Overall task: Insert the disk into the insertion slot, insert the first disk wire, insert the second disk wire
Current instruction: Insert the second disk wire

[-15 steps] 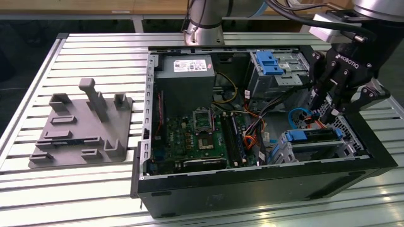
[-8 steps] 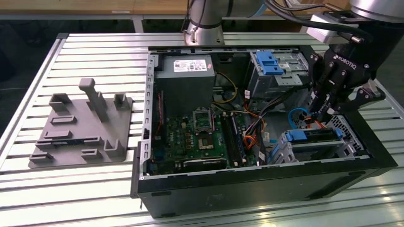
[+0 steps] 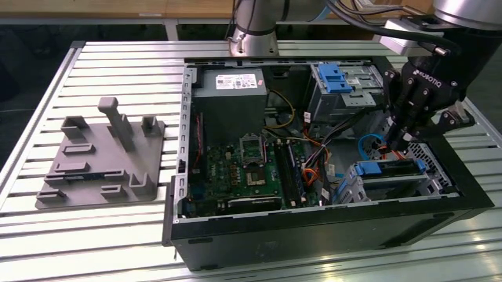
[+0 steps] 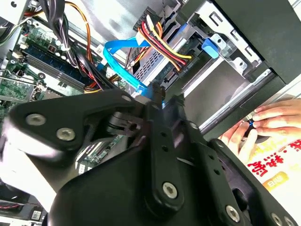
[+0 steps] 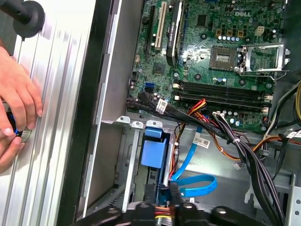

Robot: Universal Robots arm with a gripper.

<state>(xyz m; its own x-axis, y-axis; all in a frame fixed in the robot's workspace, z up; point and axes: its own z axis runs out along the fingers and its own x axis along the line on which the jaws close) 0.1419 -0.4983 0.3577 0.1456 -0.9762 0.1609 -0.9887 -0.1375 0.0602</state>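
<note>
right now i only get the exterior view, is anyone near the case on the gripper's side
observer: yes, in both wrist views a person's hands are over the slatted table, just outside the case wall.
operator: ok, and where does the blue cable run
observer: in the second wrist view the blue cable loops right beside the gripper, next to the red, yellow and black wires.
</note>
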